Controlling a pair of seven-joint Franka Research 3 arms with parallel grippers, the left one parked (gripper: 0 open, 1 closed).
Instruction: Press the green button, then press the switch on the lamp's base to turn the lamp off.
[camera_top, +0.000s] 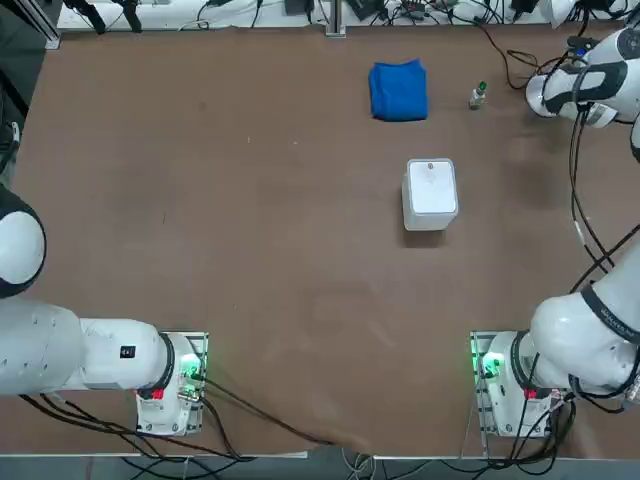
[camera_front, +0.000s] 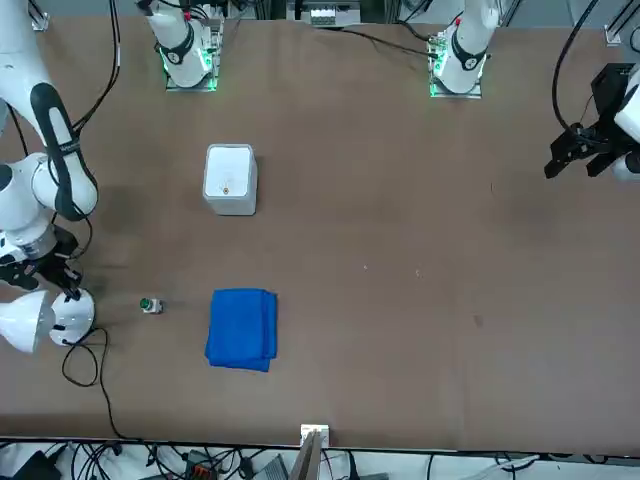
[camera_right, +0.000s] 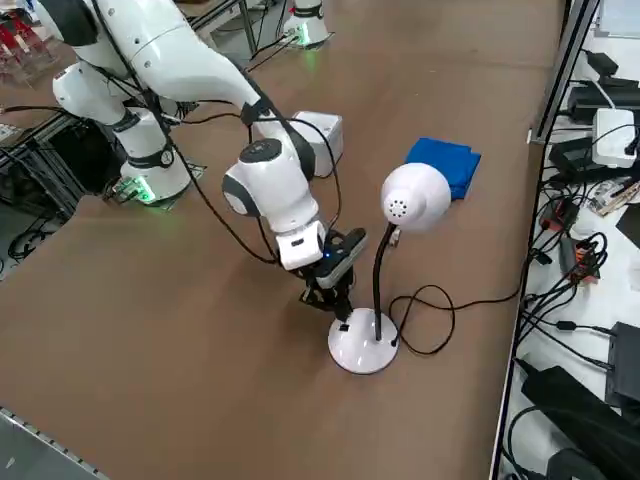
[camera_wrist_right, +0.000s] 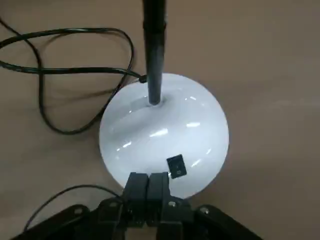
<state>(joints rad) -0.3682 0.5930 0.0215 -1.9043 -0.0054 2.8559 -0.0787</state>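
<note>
- Hovering by the near rim of the lamp's base (camera_right: 363, 345), the right gripper (camera_wrist_right: 146, 186) has its two fingers pressed together, nothing between them.
- The switch (camera_wrist_right: 176, 166), a dark rectangle, sits on the white disc just beside the fingertips, inside the edge.
- The black stem (camera_right: 378, 285) rises from the disc, carrying the lamp's white head (camera_right: 415, 196).
- A looped cord (camera_right: 452, 310) lies beside the base, towards the table edge.
- Bare tabletop (camera_right: 220, 370) spreads on the base's other side.
- The green button (camera_front: 150, 305) stands between lamp and blue cloth (camera_front: 241, 329).

Lamp's base (camera_wrist_right: 192, 122) white, switch (camera_wrist_right: 176, 166) black; cloth (camera_top: 399, 92) blue.
</note>
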